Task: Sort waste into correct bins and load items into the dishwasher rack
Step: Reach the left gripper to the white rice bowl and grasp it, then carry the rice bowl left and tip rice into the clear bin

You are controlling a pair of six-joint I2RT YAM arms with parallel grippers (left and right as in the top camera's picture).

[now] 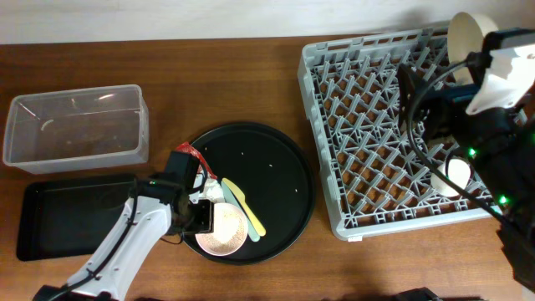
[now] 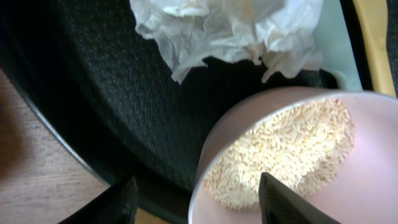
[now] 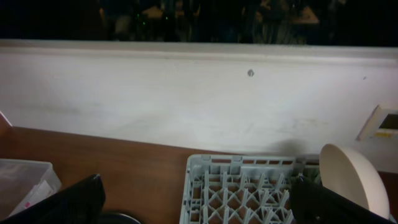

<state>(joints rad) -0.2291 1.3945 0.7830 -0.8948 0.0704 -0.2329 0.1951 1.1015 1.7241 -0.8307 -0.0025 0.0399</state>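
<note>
The small pinkish-white bowl (image 1: 222, 233) sits at the front of the round black tray and holds a heap of rice grains (image 2: 292, 146). My left gripper (image 2: 199, 205) is open, one finger inside the bowl (image 2: 348, 186) and one outside its rim. The crumpled white tissue (image 2: 230, 28) lies just beyond the bowl. The yellow utensil (image 1: 243, 207) lies beside the bowl. The red sauce packet (image 1: 191, 155) is at the tray's left edge. My right gripper (image 3: 199, 205) is open and empty above the grey dishwasher rack (image 1: 376, 125). The cream plate-bowl (image 1: 468, 38) stands in the rack, and a white cup (image 1: 456, 176) sits in it.
The clear plastic tub (image 1: 75, 125) stands at the far left, the shallow black rectangular tray (image 1: 71, 217) in front of it. The large round black tray (image 1: 267, 184) carries a few stray rice grains. A white wall runs behind the table.
</note>
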